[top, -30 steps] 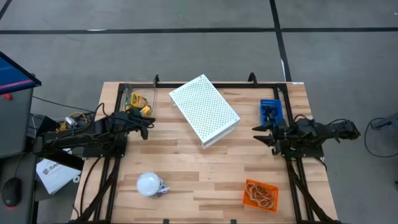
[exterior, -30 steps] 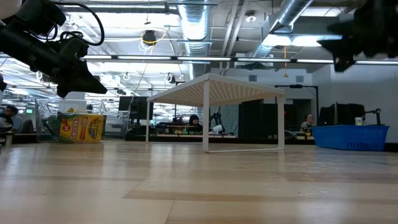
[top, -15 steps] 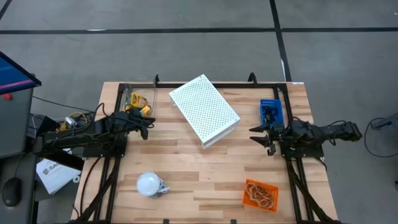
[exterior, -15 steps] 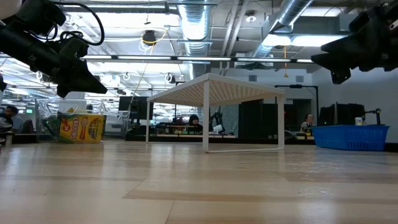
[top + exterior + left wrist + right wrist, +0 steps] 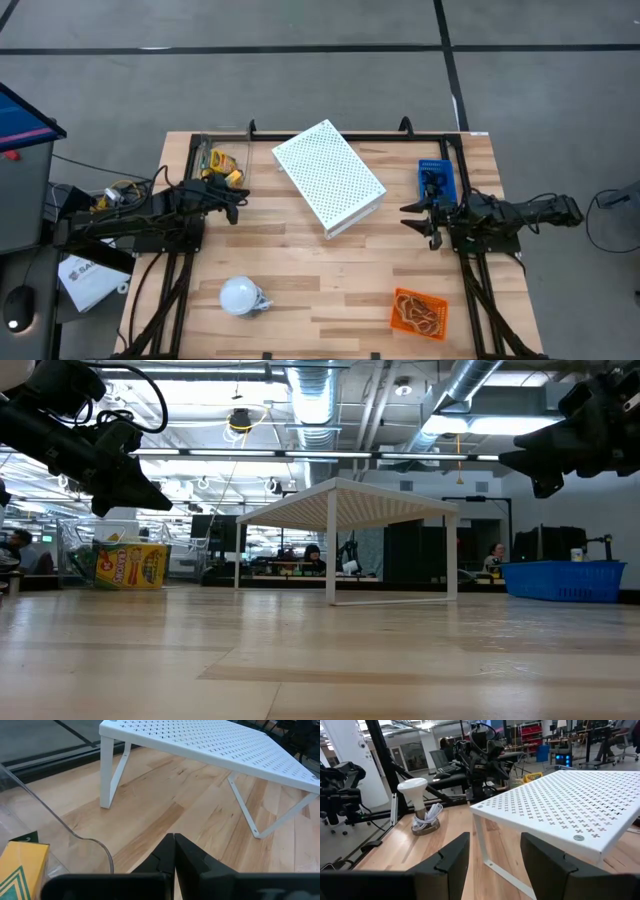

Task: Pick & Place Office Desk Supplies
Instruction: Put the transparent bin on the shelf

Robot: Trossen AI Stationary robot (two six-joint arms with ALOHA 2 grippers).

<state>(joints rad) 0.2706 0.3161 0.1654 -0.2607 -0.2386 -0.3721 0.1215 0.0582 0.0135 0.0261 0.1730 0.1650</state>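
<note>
Yellow-and-green crayon boxes (image 5: 222,162) (image 5: 131,565) stand in a clear bin (image 5: 205,152) at the table's far left. Tan rubber bands (image 5: 418,311) lie in an orange tray (image 5: 397,318) at the near right. A blue basket (image 5: 436,178) (image 5: 563,580) at the right holds small dark things. My left gripper (image 5: 236,206) (image 5: 174,846) hovers shut, just nearer than the clear bin. My right gripper (image 5: 414,218) (image 5: 492,852) hovers open and level, beside the blue basket, pointing at the white perforated shelf (image 5: 330,177). Neither gripper touches anything.
The big white perforated shelf (image 5: 348,500) stands on thin legs in the middle of the far half. A white bulb-like object (image 5: 240,296) (image 5: 418,800) with a coiled cord sits near the front left. Bare wood lies between the grippers and along the front middle.
My right gripper has come down a little and edged toward the white perforated shelf, staying open, and has since kept still. The left arm has not moved.
</note>
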